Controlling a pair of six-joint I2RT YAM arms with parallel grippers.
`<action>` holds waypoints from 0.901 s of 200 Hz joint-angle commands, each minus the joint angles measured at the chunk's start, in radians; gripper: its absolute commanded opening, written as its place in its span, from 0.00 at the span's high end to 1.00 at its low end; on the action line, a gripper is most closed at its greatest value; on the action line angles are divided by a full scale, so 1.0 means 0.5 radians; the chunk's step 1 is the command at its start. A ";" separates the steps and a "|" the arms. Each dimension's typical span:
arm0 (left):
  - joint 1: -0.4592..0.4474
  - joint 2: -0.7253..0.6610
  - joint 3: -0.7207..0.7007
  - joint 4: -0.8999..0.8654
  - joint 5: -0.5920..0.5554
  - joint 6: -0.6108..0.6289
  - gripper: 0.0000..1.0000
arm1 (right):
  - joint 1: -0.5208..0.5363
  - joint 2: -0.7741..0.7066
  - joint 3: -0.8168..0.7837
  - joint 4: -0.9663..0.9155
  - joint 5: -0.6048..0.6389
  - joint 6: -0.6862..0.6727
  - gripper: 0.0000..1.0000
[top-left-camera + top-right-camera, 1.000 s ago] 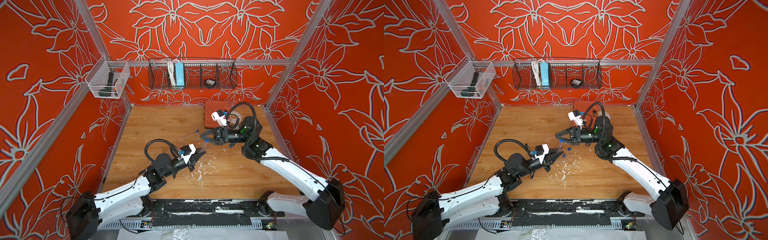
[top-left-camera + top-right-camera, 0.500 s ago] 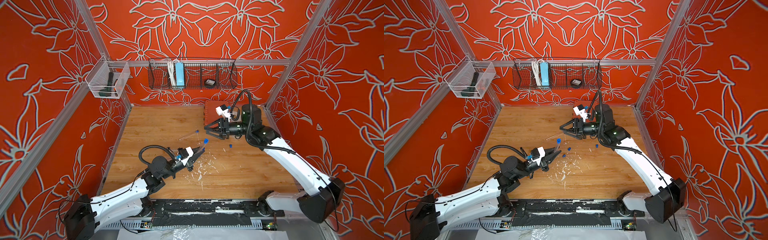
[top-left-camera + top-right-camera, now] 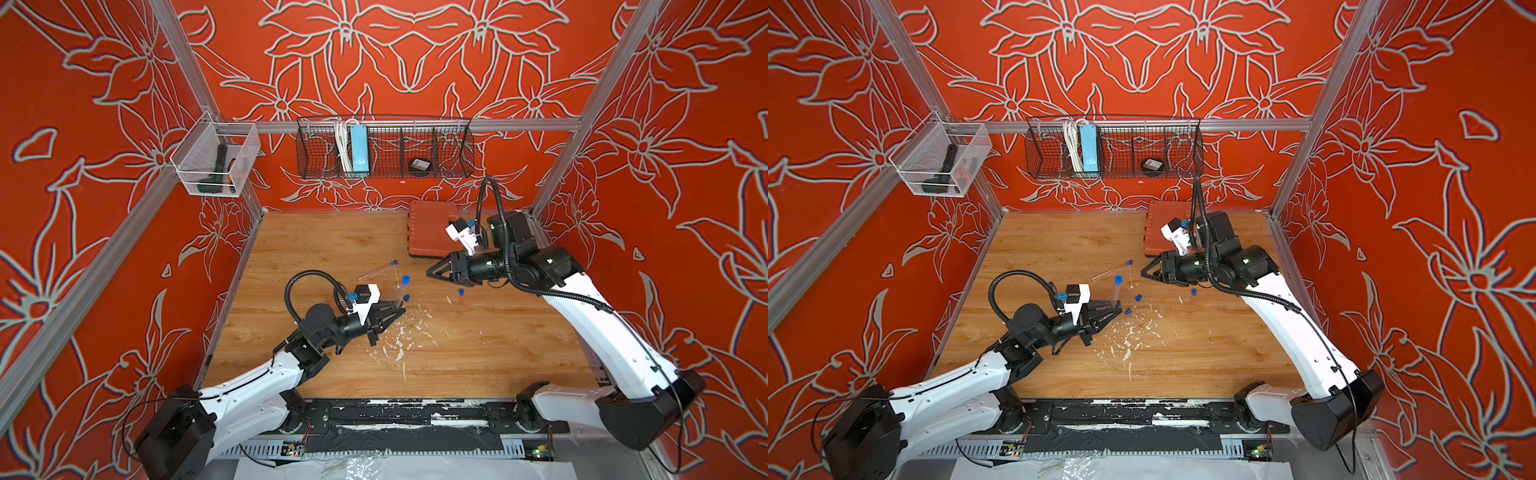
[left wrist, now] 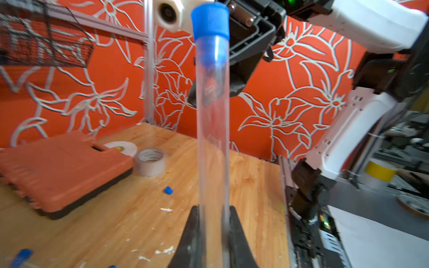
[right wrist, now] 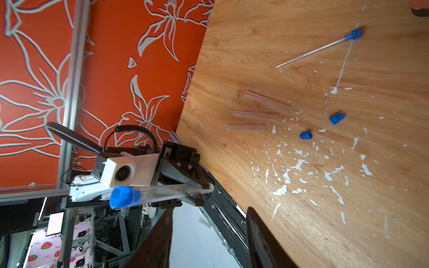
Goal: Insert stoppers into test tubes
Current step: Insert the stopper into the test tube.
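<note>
My left gripper (image 4: 213,208) is shut on the lower end of a clear test tube (image 4: 212,139) that stands upright with a blue stopper (image 4: 210,23) in its top; both top views show that tube (image 3: 402,293) (image 3: 1116,293). To its right my right gripper (image 3: 430,272) (image 5: 210,210) stands open and empty, apart from the tube. A second stoppered tube (image 3: 376,270) (image 5: 318,50) lies on the wood behind. Three bare tubes (image 5: 255,115) lie side by side. Loose stoppers (image 5: 336,118) (image 5: 305,135) (image 3: 461,292) lie nearby.
An orange case (image 3: 432,232) lies at the back right, with two tape rolls (image 4: 151,160) beside it. White paint flecks (image 3: 399,345) spot the wooden table (image 3: 332,249). A wire basket (image 3: 384,147) and a clear bin (image 3: 214,160) hang on the walls.
My right gripper has let go at the tube's top, opened and drawn back to the right. The blue stopper now sits in the tube that my left gripper still holds.
</note>
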 commanded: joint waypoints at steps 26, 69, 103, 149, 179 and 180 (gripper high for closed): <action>0.010 0.095 0.087 0.100 0.274 -0.138 1.00 | -0.003 0.008 0.104 -0.075 -0.076 -0.117 0.54; 0.009 0.109 0.124 0.006 0.231 -0.056 1.00 | -0.004 0.001 0.060 0.074 -0.217 -0.038 0.56; 0.010 0.153 0.178 -0.054 0.132 0.016 1.00 | -0.005 -0.016 0.075 0.042 -0.152 -0.083 0.57; 0.010 0.140 0.175 -0.023 0.048 0.085 1.00 | -0.004 0.008 0.091 0.053 -0.170 -0.007 0.60; 0.010 0.132 0.161 -0.022 0.037 0.080 1.00 | -0.004 0.007 0.055 0.163 -0.286 0.092 0.63; 0.010 0.132 0.160 -0.022 0.037 0.082 1.00 | -0.004 0.007 0.053 0.167 -0.291 0.093 0.63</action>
